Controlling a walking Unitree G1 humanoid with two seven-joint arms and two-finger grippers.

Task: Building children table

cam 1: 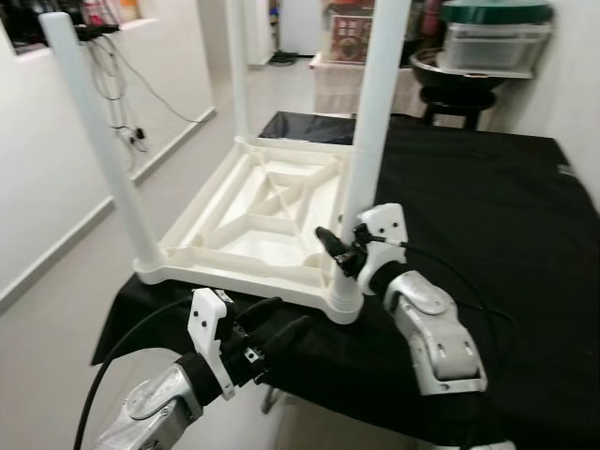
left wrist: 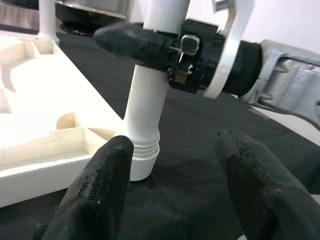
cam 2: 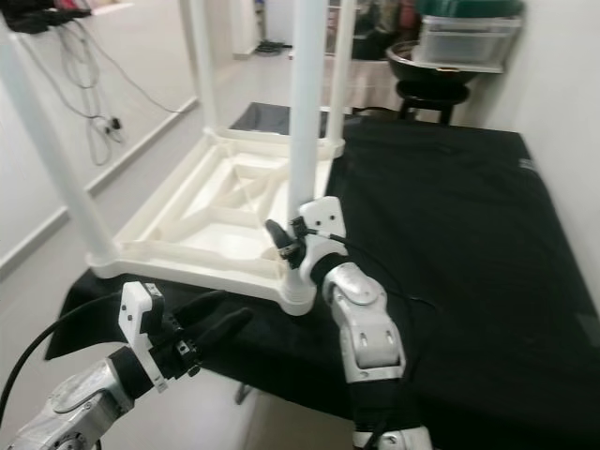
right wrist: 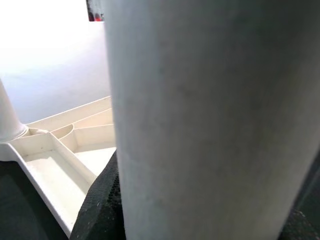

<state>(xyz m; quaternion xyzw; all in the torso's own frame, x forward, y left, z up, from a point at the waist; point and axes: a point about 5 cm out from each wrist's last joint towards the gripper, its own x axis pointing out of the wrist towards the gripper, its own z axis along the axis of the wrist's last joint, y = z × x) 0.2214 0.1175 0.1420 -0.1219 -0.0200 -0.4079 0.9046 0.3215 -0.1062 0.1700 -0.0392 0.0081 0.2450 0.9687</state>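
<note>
Right gripper (cam 1: 339,246) clasps the near table leg (cam 1: 371,122) of the inverted white tabletop (cam 1: 253,220) (on black cloth (cam 1: 487,206)); left gripper (cam 1: 278,325) spread wide, holding nothing.

White plastic table (cam 1: 267,220) upside down on black cloth (cam 1: 487,216), legs (cam 1: 375,122) upright.

Our right gripper (cam 1: 345,246), forearm raised, clamps its black fingers around the table leg (cam 1: 375,122); our left gripper (cam 1: 281,323) hovers lower, fingers (left wrist: 95,192) spread, grasping nothing.
</note>
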